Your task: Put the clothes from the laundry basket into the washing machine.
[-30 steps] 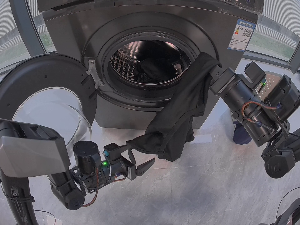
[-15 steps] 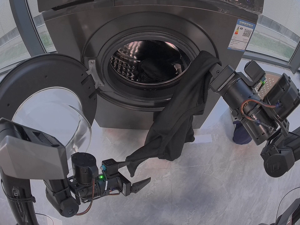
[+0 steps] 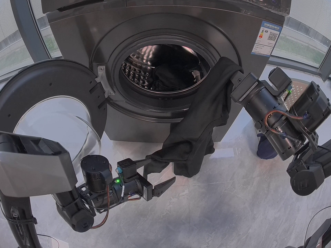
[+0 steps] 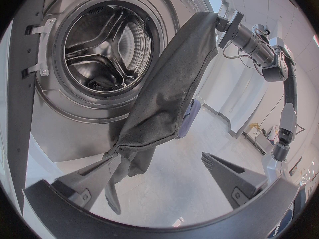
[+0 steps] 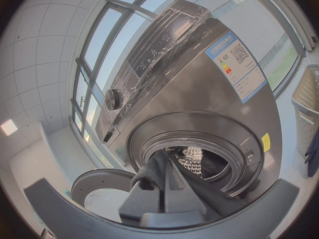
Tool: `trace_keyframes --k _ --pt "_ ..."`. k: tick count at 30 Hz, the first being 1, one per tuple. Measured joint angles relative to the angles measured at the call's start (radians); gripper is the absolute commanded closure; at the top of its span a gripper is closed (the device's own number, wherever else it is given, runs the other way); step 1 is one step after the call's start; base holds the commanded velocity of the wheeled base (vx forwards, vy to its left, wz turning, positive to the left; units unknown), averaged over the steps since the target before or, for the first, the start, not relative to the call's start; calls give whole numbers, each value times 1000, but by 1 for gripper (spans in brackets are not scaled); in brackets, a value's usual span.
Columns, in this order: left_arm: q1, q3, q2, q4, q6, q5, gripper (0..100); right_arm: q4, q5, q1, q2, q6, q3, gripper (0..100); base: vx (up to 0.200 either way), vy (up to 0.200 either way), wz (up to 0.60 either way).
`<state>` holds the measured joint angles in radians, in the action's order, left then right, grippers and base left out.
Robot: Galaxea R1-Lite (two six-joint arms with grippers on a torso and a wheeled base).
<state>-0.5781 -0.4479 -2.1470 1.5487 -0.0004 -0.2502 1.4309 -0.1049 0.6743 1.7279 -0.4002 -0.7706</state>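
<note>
Floor (image 3: 224, 210): pale polished tile, glossy. Tall windows (image 3: 303, 42) stand behind the machine on both sides.

Left: the round door (image 3: 48, 83) of the washing machine (image 3: 165, 21) is swung fully open, glass bowl facing out. In front of it the left gripper (image 3: 161, 171) sits low near the floor, jaws spread wide. One fingertip touches the lowest corner of the black garment (image 3: 203, 121); the other stands well apart from the cloth.

Centre: the drum mouth (image 3: 138, 69) is open, with a dark bundle (image 3: 169, 76) lying inside at the bottom. The black garment hangs before the mouth's right rim, stretched on a slant from its low corner up to the top right, the middle drooping.

Right: the right gripper (image 5: 161, 180) is pinched closed on the garment's upper end — level with the drum mouth's right edge, just beside the front panel. Past it stands a pale laundry basket (image 5: 307, 97) with a dark blue cloth (image 5: 312, 160) hanging over its wall. Open floor lies before the machine, between the arms.
</note>
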Motion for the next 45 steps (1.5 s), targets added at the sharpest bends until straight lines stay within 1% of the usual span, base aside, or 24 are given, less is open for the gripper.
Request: trace_keyframes --k 3,7,10,15,18,23,25,30,33,38,45 --pt "5 11 8 0 -1 0 0 0 0 -2 0 0 0 100 0 0 0" --pt "24 67 18 -1 2 3 0 0 0 -6 1 0 -3 100 0 0 0" --pt "37 132 24 -1 14 1 0 0 0 -8 1 0 -7 100 0 0 0" --pt "60 250 30 -1 45 -3 0 0 0 -10 1 0 -9 100 0 0 0" --pt "74 288 34 -1 56 -7 0 0 -1 -11 1 0 -10 100 0 0 0" --pt "81 303 43 -1 57 -31 0 0 -1 -11 1 0 -10 100 0 0 0" --pt "89 313 55 0 57 -49 0 0 -1 -12 1 0 -9 100 0 0 0" --pt "132 368 93 -1 59 -96 0 0 -1 -17 1 0 -9 100 0 0 0" --pt "159 392 108 -1 63 -109 0 0 0 -19 3 0 -11 100 0 0 0" --pt "160 355 113 0 63 -110 0 1 -1 -17 5 0 -13 100 0 0 0" --pt "95 199 81 -1 47 -98 0 1 -1 -14 7 0 -14 100 0 0 0"
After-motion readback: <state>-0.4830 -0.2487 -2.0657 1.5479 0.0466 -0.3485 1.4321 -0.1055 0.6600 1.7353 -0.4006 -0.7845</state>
